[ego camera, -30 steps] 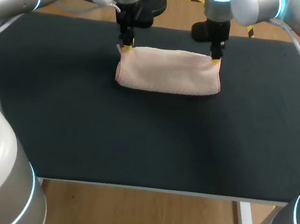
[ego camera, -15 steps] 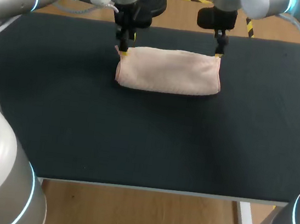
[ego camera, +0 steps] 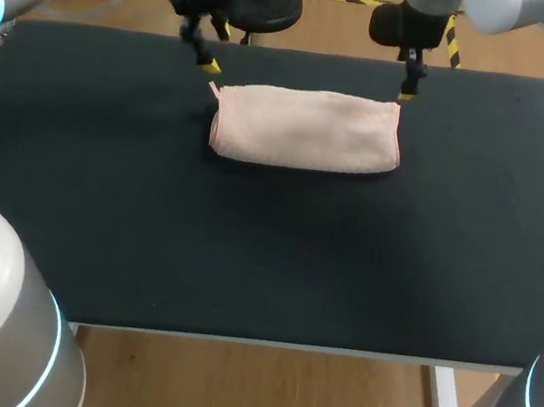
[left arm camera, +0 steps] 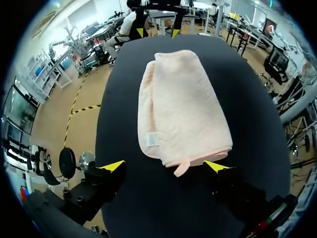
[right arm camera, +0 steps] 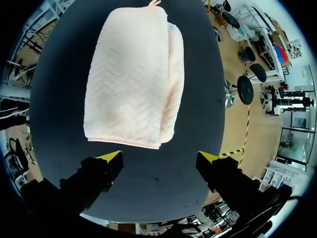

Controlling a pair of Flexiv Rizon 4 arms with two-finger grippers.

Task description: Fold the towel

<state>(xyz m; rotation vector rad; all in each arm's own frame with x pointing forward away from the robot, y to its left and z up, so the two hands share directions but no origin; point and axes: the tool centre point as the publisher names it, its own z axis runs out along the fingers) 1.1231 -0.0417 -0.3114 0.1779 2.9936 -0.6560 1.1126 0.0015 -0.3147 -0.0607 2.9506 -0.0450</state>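
A pale pink towel point(ego camera: 307, 128) lies folded into a long rectangle on the black table, toward the far side. It also shows ahead of each gripper in the wrist views, as towel point(left arm camera: 181, 106) and towel point(right arm camera: 133, 77). My left gripper point(ego camera: 209, 60) hangs open above the table just beyond the towel's far left corner. The left gripper point(left arm camera: 165, 166) holds nothing between its yellow tips. My right gripper point(ego camera: 405, 89) hangs open above the far right corner. The right gripper point(right arm camera: 157, 156) is likewise empty, with the towel's edge just ahead of it.
The black table top point(ego camera: 267, 243) stretches wide in front of the towel to the near edge. A small loop tab sticks out at the towel's far left corner point(left arm camera: 181, 168).
Both grippers let go of the towel's far corners, opened and rose away. The left one drew back to the left; the right one lifted straight up. The towel stayed put.
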